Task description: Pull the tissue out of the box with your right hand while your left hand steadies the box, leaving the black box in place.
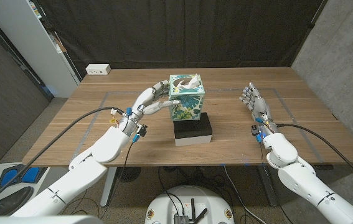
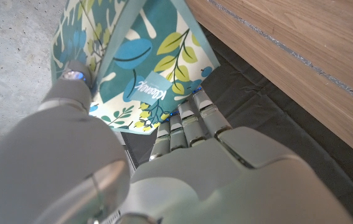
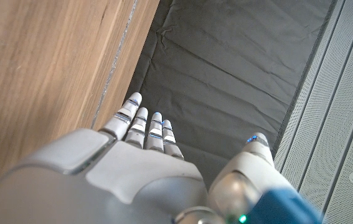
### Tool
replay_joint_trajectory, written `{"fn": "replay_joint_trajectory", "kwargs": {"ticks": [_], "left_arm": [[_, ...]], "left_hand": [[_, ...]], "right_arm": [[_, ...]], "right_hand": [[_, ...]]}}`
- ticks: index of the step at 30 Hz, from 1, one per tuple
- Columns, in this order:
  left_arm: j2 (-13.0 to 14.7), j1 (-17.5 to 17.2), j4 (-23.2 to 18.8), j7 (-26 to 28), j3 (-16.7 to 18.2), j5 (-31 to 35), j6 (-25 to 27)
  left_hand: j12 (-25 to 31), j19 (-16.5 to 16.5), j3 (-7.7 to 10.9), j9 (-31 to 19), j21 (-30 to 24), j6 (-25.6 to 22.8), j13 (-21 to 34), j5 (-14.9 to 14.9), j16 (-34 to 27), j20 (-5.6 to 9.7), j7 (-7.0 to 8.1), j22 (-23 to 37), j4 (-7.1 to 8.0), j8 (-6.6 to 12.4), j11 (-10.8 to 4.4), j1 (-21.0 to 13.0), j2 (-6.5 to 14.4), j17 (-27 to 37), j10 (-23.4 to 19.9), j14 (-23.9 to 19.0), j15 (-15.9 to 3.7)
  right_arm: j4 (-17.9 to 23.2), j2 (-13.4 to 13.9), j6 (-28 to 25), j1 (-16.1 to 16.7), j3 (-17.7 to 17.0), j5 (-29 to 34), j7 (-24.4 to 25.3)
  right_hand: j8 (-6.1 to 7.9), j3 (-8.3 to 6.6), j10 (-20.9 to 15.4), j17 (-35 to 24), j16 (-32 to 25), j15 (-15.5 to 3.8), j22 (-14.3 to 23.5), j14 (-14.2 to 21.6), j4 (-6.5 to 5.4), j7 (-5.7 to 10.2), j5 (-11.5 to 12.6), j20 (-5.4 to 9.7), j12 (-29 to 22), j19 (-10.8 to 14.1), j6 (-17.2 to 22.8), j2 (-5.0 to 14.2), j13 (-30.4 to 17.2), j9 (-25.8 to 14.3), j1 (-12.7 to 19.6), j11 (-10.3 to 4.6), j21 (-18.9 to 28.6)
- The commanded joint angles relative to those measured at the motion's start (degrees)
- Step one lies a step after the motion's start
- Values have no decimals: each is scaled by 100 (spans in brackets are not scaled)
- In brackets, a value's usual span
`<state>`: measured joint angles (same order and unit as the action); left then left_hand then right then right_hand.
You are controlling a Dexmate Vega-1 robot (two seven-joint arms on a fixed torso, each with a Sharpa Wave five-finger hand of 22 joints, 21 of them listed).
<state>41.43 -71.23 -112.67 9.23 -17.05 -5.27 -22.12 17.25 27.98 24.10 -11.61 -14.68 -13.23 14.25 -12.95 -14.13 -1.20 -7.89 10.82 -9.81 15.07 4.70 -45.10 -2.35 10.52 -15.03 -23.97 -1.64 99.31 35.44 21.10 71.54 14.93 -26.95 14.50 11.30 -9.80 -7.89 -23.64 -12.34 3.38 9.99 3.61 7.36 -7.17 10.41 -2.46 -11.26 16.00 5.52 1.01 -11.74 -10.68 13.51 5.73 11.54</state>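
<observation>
- The wooden table carries the black box near its middle, with the tissue box held in the air above that.
- My left hand holds the tissue box on its left side, fingers wrapped onto the leafy blue-green cardboard; I judge the box light and easy to tip, so this grip matters.
- My right hand waits well apart to the right of the boxes, fingers spread and holding nothing.
- The tissue pokes up white and crumpled from the top opening. I expect it to be soft, thin and easily torn, so I should pinch the raised tuft near its base and pull straight up, gently.
</observation>
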Motion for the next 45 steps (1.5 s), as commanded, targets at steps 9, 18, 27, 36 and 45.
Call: {"fn": "replay_joint_trajectory", "kwargs": {"ticks": [9, 18, 27, 36, 45], "left_arm": [[-64, 72, 69, 23, -88, -19, -1], [-32, 105, 92, -12, -113, -3, -5], [-32, 98, 44, 14, -133, 5, 80], [-23, 106, 43, 60, -147, 115, 92], [-54, 148, 143, 77, -178, 176, -39]], "left_hand": [[19, 215, -14, -8, -56, -95, 33, -47, 26, 158, -215, 10, 9, 10, -9, -182, 164, 13, -85, -61, -18], [18, 228, -24, -11, -57, -119, 39, -52, 31, 150, -207, 11, 10, 5, -18, -197, 172, 15, -103, -76, -18], [17, 243, -28, -13, -59, -126, 46, -59, 35, 159, -200, 12, 12, -7, -38, -220, 193, 18, -119, -91, -30], [11, 238, -31, -16, -54, -130, 51, -65, 39, 159, -195, 13, 13, -18, -29, -240, 214, 20, -125, -102, -28], [7, 244, -35, -19, -53, -161, 56, -71, 44, 159, -188, 14, 10, -18, -45, -264, 229, 21, -133, -112, -30]], "right_arm": [[336, -22, 294, 587, -158, 149, 130], [549, -26, 293, 832, -211, 258, 205], [587, -43, 274, 854, -255, 265, 183], [634, -85, 287, 829, -261, 436, 252], [907, 0, 114, 922, -330, 416, 235]], "right_hand": [[9, -4, -40, -9, -37, 1, 11, 31, 29, -67, 11, -17, -53, 30, 4, -13, -3, -14, 17, 30, -3], [8, -2, -48, -7, -42, 17, 11, 40, 28, -69, 10, -26, -56, 26, 1, -12, -3, -14, 12, 34, -7], [11, 0, -54, -3, -45, 2, 11, 47, 27, -71, 10, -30, -58, 32, 10, -9, -3, -14, 6, 34, -7], [27, -1, -90, 0, -54, 7, 11, 69, 26, -75, 10, -28, -71, 54, 55, -1, -4, -14, 4, 22, 0], [32, -4, -101, 3, -61, -1, 11, 88, 28, -74, 10, -33, -73, 60, 75, 6, -4, -13, 6, 17, 0]]}}
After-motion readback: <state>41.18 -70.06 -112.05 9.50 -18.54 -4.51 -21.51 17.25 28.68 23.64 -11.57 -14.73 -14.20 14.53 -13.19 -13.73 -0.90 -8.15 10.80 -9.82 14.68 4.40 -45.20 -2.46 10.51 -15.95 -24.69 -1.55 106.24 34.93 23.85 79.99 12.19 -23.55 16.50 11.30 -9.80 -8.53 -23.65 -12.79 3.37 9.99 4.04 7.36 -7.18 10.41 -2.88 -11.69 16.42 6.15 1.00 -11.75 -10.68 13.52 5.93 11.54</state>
